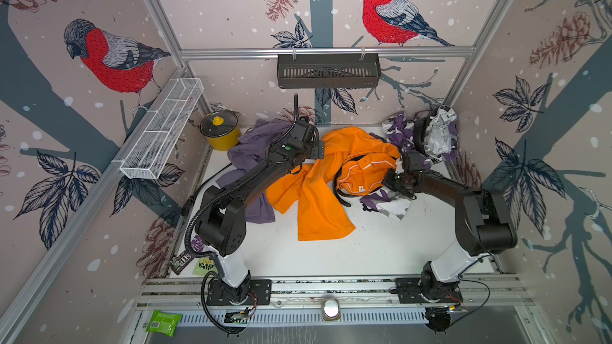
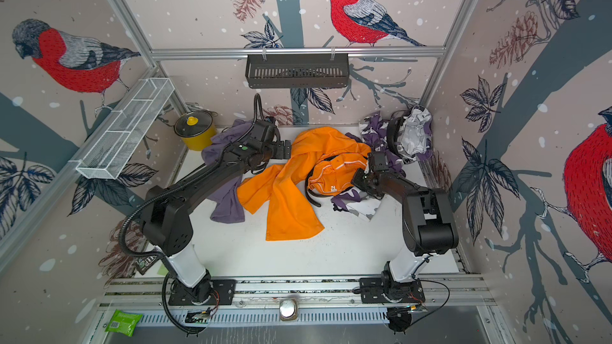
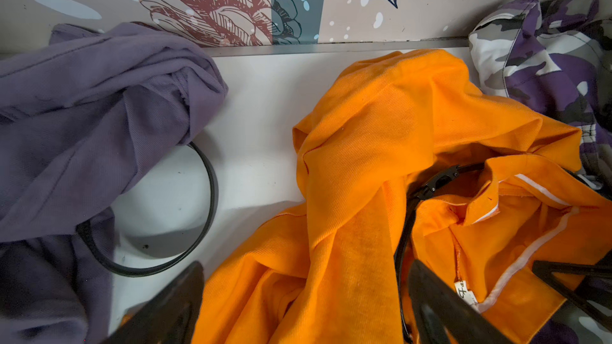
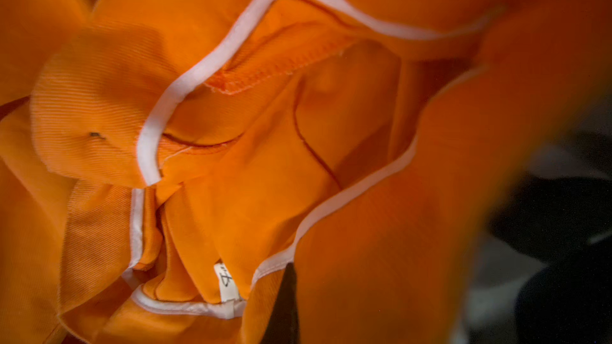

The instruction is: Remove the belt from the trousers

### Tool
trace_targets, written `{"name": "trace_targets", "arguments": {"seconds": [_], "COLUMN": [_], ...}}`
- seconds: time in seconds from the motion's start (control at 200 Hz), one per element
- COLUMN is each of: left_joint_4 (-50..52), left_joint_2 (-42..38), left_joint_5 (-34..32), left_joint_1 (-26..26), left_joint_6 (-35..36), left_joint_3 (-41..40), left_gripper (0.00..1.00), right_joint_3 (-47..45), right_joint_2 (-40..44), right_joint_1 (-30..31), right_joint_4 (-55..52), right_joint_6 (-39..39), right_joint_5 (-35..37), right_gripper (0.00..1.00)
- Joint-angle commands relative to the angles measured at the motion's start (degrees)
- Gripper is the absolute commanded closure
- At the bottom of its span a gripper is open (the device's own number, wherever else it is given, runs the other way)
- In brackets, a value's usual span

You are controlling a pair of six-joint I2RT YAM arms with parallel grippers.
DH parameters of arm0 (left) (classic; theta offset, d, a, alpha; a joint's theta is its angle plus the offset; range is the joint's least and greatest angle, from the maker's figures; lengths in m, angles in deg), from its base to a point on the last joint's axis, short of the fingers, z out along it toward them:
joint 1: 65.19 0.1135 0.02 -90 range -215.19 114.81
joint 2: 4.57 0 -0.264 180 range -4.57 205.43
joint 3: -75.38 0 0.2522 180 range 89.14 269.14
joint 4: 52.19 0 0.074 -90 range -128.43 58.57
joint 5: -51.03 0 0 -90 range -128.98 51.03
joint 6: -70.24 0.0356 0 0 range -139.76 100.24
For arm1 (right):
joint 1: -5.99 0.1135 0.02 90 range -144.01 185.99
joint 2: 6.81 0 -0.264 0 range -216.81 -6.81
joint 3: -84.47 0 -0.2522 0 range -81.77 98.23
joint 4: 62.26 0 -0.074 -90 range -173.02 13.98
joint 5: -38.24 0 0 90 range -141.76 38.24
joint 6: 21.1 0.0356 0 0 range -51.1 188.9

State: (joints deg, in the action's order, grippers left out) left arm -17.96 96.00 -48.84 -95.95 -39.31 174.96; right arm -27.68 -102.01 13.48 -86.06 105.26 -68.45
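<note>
Right gripper [image 1: 399, 165] first — it is clenched tight at the white-trimmed waistband of the orange trousers [image 1: 314, 200], right of centre in both top views. Whether cloth is actually pinched between the jaws I cannot tell. Its own wrist view gives only one dark fingertip [image 4: 284, 292] against the waistband's edge, with orange fabric crowding the lens.

Left gripper [image 1: 318, 150] hangs released above the table [image 1: 381, 253], just above centre, jaws wide apart. Its camera shows what the top views barely do: the buckle [image 3: 440, 178], lying on the orange folds.

The belt [image 1: 337, 184] sits threaded in the orange trousers' waistband. It has no single straight axis. It curves in an arc around the waistband's left side, and its free end [image 1: 345, 202] pokes toward the lower edge of the frame.

Counting: two arms and three garments — the orange trousers, a grey-purple garment [image 1: 251, 150] to their upper left, and purple camouflage trousers [image 1: 397, 130] to their upper right. There are three black belts too: a second belt [image 3: 212, 193] loops out beside the grey-purple cloth, and a third belt [image 1: 418, 134] curls on the camouflage.
</note>
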Motion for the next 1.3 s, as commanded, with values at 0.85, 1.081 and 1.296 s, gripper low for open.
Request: {"name": "trace_targets", "arguments": {"seconds": [0.85, 1.081, 1.296], "left_joint_4": [1.3, 1.2, -1.2], "left_joint_2": [-33.8, -30.0, -28.7], "left_joint_5": [-23.5, -19.6, -16.1], "left_joint_1": [14.7, 15.4, 15.4], "left_joint_6": [-1.5, -3.0, -3.9], "left_joint_3": [-12.6, -13.9, -16.4], "left_gripper": [0.08, 0.07, 0.07], "right_joint_3": [68.0, 75.3, 71.7], "right_joint_2": [-8.4, -29.8, -26.7], "right_joint_1": [27.1, 20.9, 22.7], "right_joint_4": [-31.6, -34.8, -34.5], "right_joint_6": [-40.0, -33.4, -34.3], "right_joint_5": [-21.1, -12.8, 4.4], "right_gripper": [1.00, 0.74, 0.28]}}
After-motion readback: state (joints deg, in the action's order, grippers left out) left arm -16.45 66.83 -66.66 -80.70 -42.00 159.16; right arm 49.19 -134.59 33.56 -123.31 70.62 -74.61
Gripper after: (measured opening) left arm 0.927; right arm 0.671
